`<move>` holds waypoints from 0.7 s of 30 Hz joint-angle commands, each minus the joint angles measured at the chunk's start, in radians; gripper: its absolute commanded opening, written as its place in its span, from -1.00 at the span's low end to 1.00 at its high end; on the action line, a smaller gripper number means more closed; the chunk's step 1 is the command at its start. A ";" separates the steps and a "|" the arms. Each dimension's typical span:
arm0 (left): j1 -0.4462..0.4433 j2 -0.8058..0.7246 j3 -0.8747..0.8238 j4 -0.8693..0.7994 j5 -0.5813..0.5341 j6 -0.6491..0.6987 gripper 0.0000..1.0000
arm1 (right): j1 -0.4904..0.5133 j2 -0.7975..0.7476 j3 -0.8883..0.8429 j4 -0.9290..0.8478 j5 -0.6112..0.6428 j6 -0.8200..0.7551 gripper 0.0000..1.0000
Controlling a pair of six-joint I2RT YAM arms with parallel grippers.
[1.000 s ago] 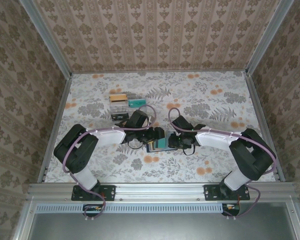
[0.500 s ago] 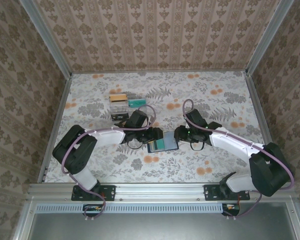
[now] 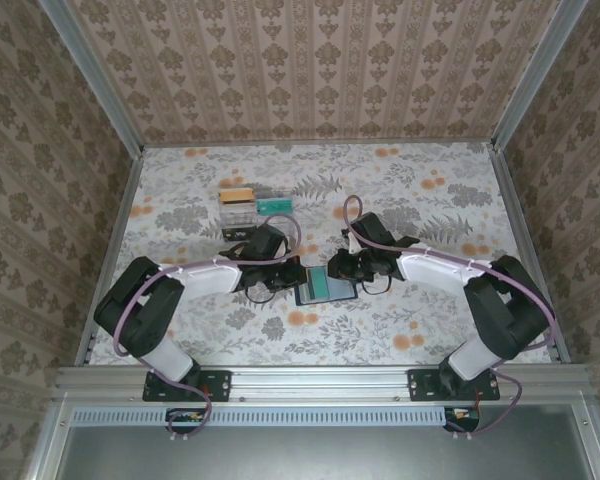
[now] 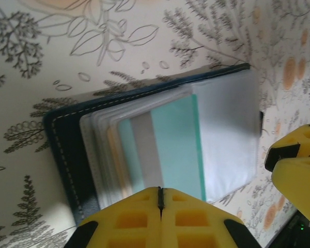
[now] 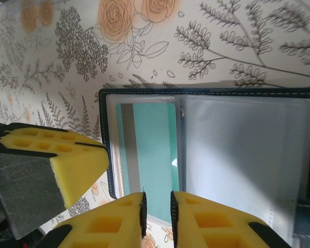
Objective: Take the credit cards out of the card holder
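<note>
so, one card holder lies spread open on the floral table, between the two grippers and just ahead of both sets of fingertips. the left gripper has its two yellow pads pressed flat together at the holder's near edge; i cannot tell whether a sleeve is caught between them. the right gripper is narrow, with a thin slit between its two pads, right at the near edge of the one teal card sitting in a see-through pocket; contact is unclear. beyond the left gripper, well apart, one clear tray holds three cards i can count: one tan card, one second teal card and one dark card.
</note>
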 commanded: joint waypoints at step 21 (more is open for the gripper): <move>-0.011 0.072 0.001 -0.061 -0.005 0.024 -0.96 | 0.004 0.161 0.024 0.071 -0.109 -0.003 -0.56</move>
